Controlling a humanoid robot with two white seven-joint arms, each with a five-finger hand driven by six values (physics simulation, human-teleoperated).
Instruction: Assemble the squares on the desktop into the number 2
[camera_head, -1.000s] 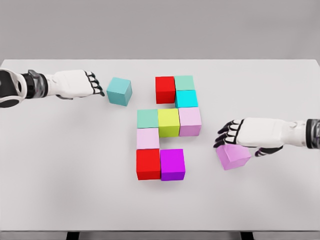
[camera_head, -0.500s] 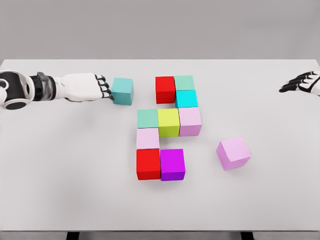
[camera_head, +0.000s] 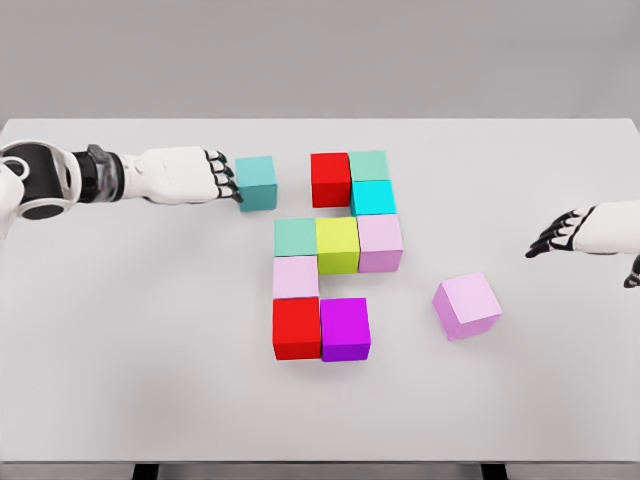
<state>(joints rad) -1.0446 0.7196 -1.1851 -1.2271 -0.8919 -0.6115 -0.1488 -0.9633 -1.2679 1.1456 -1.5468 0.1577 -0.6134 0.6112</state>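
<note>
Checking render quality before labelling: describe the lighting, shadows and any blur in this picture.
Head view: soft, even light, no glare on the white table; cubes cast only faint shadows, as under the loose pink cube; edges slightly soft, notably on the left hand and right hand.

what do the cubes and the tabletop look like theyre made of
It is a simulator render, so material is a guess. The cubes, such as the teal cube and the loose pink cube, look like matte plastic or painted wood: flat solid colour, no grain, no highlights. The tabletop looks like smooth matte white laminate: uniform and textureless.
</note>
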